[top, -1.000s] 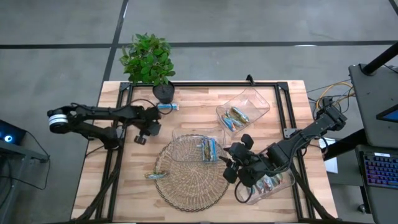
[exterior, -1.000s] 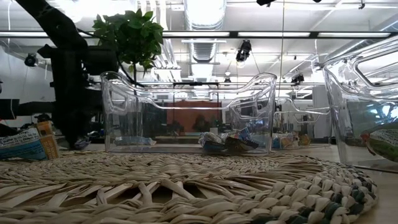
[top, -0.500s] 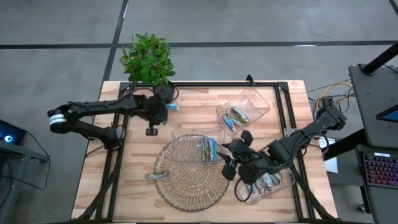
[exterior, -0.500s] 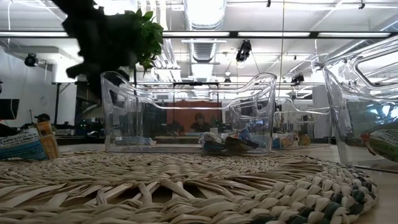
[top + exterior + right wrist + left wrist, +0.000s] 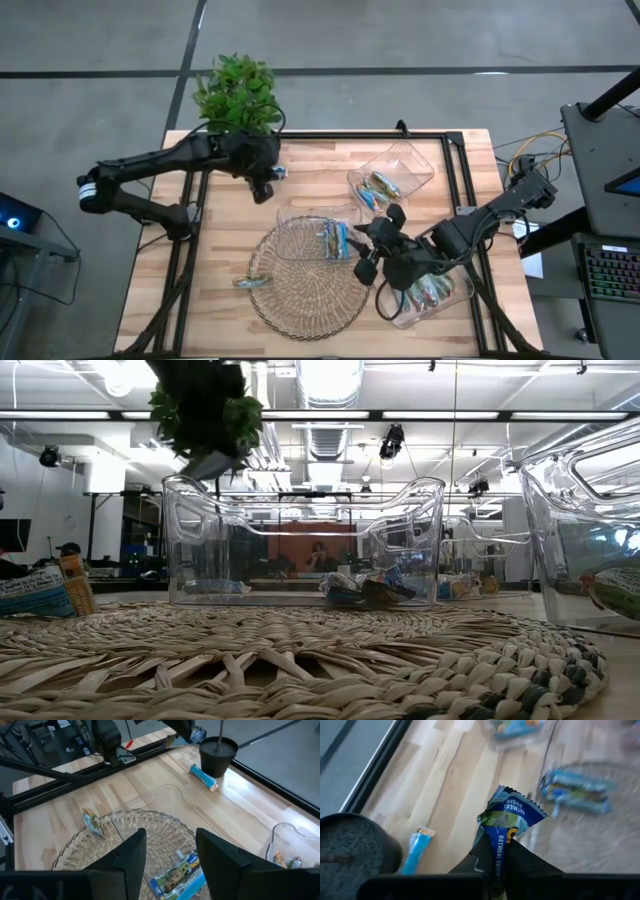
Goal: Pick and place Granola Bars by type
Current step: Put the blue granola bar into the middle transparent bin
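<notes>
My left gripper (image 5: pixel 263 188) hangs above the table just in front of the plant pot (image 5: pixel 262 150), shut on a blue granola bar (image 5: pixel 509 815). Another blue bar (image 5: pixel 275 172) lies flat on the wood beside the pot. Three clear trays hold bars: one at the far right (image 5: pixel 392 172), one resting on the wicker mat (image 5: pixel 318 236), one at the near right (image 5: pixel 432 296). A single bar (image 5: pixel 248 282) lies on the mat's left rim. My right gripper (image 5: pixel 375 256) hovers open between the mat and the near-right tray, holding nothing. My left gripper pinches the blue bar's lower end (image 5: pixel 499 844) between its two fingers. The fingers slant down and lie along the bar. The bar's crimped free end (image 5: pixel 506 795) sticks out past the fingertips, and the bar is lifted clear of the table.
A leafy plant (image 5: pixel 237 92) in its dark pot stands at the far left. Black frame rails (image 5: pixel 200 200) run along the table's left, right and far sides. Bare wood (image 5: pixel 215 260) lies left of the round mat (image 5: pixel 305 290).
My left gripper has risen from the table toward the far edge and the pot, rolling its wrist as it went. In the low view it has climbed from table height to the picture's top. The blue bar has come up with it, clear of the wood.
</notes>
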Robot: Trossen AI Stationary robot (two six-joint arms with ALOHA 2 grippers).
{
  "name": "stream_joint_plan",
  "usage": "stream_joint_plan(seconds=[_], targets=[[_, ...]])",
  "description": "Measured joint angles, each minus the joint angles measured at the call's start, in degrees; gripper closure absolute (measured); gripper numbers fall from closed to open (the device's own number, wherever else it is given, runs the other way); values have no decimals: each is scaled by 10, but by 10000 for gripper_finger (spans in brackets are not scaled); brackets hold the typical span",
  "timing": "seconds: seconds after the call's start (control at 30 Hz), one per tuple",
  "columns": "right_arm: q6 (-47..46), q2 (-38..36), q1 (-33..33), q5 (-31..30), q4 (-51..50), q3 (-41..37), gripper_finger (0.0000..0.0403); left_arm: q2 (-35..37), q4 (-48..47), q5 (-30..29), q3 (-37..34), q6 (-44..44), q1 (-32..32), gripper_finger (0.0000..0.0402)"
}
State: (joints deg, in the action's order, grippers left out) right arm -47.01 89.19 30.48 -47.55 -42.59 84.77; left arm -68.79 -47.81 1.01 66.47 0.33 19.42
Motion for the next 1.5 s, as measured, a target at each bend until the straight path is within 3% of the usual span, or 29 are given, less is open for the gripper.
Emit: stream_joint_plan(seconds=[0.37, 0.9, 1.1, 1.5], targets=[[13, 0, -2, -30, 0, 3, 241, 0, -8, -21, 76, -161, -88, 401], [54, 0, -2, -59, -4, 3, 241, -31, -2, -296, 144, -467, -275, 401], [108, -1, -1, -122, -5, 3, 241, -82, 1, -359, 161, -572, -315, 401], [179, -3, -1, -262, -54, 3, 241, -208, 4, -375, 217, -728, -342, 401]])
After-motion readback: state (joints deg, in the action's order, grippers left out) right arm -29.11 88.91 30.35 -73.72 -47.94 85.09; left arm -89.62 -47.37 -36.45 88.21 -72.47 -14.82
